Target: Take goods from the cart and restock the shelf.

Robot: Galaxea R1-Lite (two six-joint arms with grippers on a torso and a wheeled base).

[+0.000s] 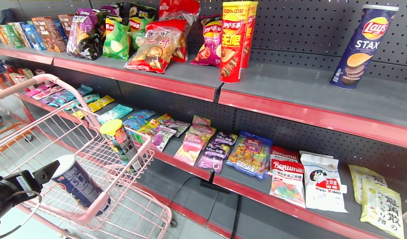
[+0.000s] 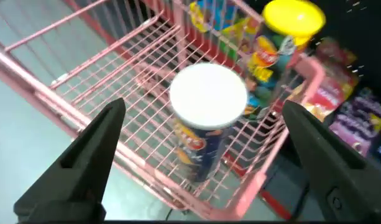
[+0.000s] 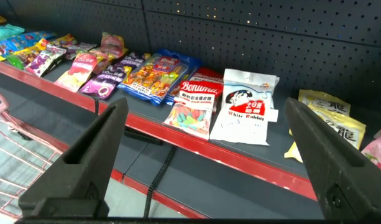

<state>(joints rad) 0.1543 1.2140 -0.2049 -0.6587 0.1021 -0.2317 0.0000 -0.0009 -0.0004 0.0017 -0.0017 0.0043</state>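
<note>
now, left hand (image 2: 202, 107), fingers (image 2: 84, 162) apart, above the white-lidded can (image 2: 207, 93) in the cart (image 1: 40, 78)

2 chip cans stand in the pink cart (image 2: 64, 79). A dark blue can (image 2: 202, 146) with a white lid sits directly under the spread left claw (image 2: 202, 112). A yellow-lidded can (image 2: 283, 37) stands just beyond it, seemingly against the cart's far wall.

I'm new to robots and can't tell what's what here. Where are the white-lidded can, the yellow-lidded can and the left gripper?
White-lidded can (image 2: 207, 96): left wrist view, on its lid.
Yellow-lidded can (image 1: 112, 126): head view, on its lid.
Left gripper (image 2: 202, 107): left wrist view, midway between its open fingertips.
</note>
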